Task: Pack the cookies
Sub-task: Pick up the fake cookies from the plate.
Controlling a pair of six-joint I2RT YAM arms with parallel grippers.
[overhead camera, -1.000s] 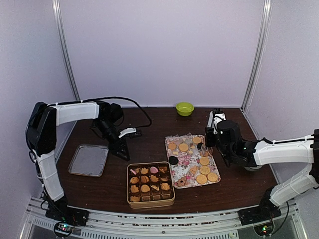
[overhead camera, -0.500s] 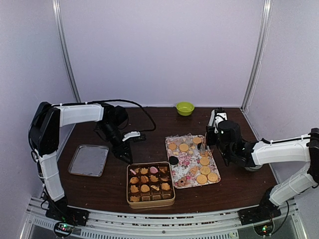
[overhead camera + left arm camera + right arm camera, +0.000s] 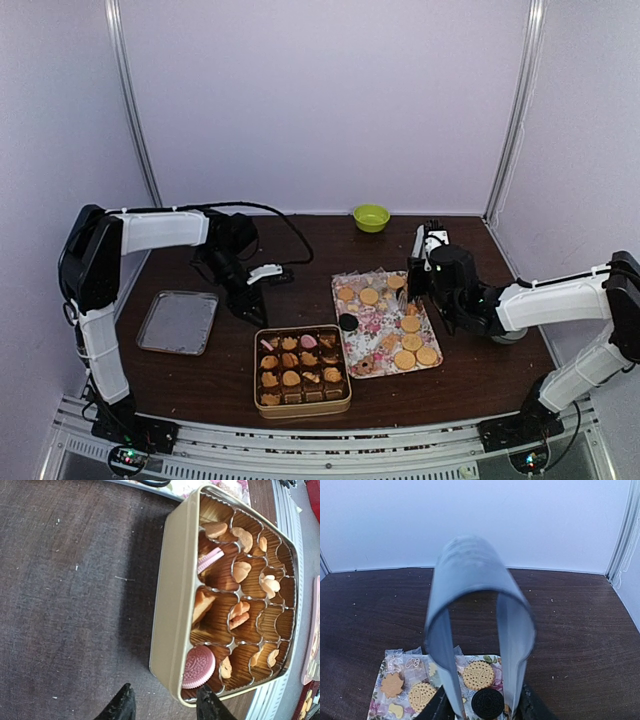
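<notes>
Far left: shallow metal tray. Left gripper: fingers spread, grasping nothing, at the far-left corner of gold tin. Holds cookies, tan and pink, in most compartments. Floral tray: carries more, round tan. Right gripper: clamped on grey bent strip, possibly tongs, astride dark cookie.

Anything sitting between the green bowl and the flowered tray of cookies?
No. In the top view, only bare dark tabletop lies between the green bowl and the far edge of the flowered tray holding the cookies.
</notes>
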